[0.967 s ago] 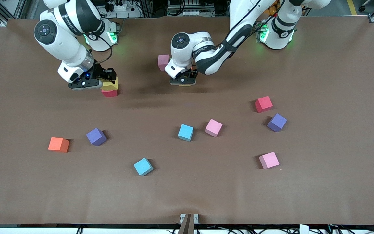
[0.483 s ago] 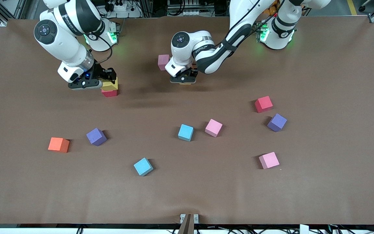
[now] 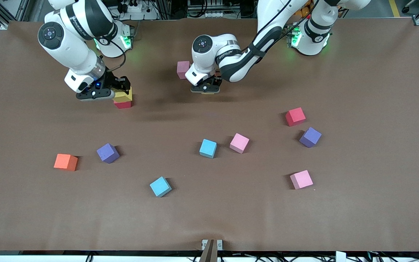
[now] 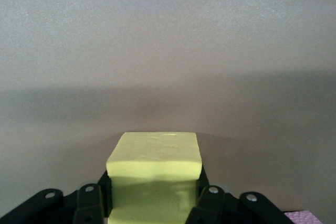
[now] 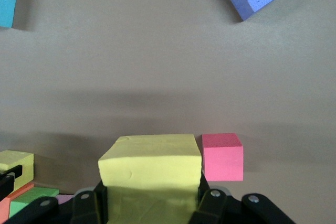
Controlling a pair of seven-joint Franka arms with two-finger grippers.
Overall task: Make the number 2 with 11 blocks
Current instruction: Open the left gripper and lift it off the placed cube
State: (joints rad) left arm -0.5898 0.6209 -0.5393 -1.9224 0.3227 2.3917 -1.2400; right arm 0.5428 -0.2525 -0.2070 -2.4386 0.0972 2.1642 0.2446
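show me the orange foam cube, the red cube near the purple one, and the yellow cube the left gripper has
Orange foam cube point(image 3: 65, 162), front view, top face.
Red foam cube point(image 3: 295, 116), front view, top face.
Yellow foam cube point(image 4: 156, 155), left wrist view, top face.

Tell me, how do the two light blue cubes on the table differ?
The farther light blue cube has a pink cube close beside it; the nearer light blue cube lies alone, more toward the right arm's end. The farther one sits almost square to the camera; the nearer one is turned more askew. Both share colour and size and rest untouched.
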